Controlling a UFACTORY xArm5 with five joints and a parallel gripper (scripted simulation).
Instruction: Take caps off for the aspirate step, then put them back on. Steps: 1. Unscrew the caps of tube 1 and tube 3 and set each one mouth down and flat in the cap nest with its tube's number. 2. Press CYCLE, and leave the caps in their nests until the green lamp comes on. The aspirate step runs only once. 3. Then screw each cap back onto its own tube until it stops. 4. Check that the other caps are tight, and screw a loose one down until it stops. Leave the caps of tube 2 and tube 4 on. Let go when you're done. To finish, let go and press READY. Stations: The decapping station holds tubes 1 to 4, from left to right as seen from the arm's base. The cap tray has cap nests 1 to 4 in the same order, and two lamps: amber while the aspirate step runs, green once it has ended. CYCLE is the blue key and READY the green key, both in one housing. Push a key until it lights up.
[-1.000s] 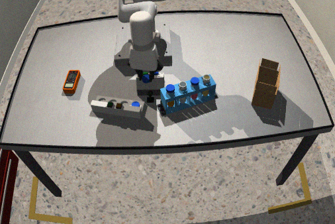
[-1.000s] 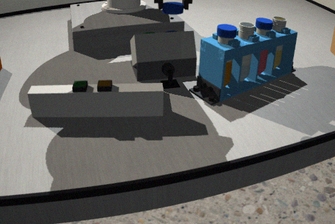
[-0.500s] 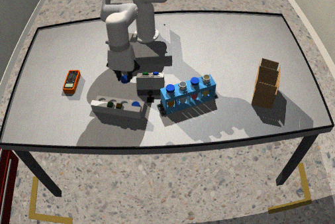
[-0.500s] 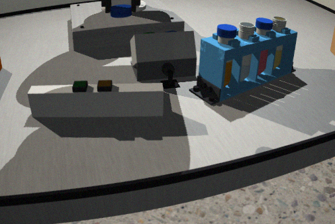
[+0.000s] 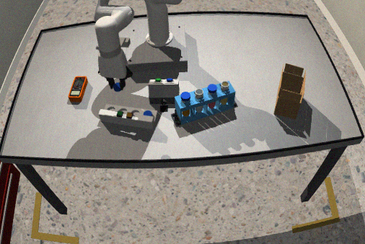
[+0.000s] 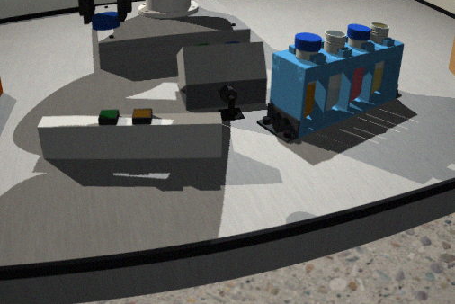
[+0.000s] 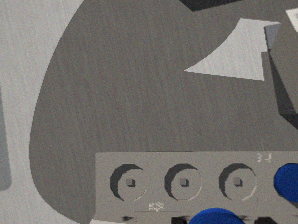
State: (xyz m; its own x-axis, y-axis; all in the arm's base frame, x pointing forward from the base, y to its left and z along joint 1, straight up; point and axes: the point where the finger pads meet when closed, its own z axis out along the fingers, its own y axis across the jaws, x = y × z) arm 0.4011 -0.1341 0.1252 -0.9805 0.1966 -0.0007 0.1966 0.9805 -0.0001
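Note:
My gripper [image 5: 117, 85] hangs above the table behind the cap tray [image 5: 127, 118] and is shut on a blue cap [image 6: 105, 21]. That cap shows at the bottom edge of the wrist view [image 7: 216, 216]. The tray has three empty nests [image 7: 183, 182] and one blue cap [image 7: 287, 182] in the end nest nearest the rack. Its green lamp [image 5: 120, 113] and amber lamp [image 5: 129, 115] look dim. In the blue tube rack [image 5: 205, 102], two tubes carry blue caps [image 5: 185, 96] [image 5: 212, 88] and two stand open [image 5: 199, 92] [image 5: 224, 85].
The grey key housing [image 5: 164, 87] with a green key [image 5: 157, 79] and a blue key [image 5: 169, 79] stands between the tray and the rack. An orange multimeter [image 5: 78, 88] lies at the left. A cardboard box [image 5: 290, 91] stands at the right.

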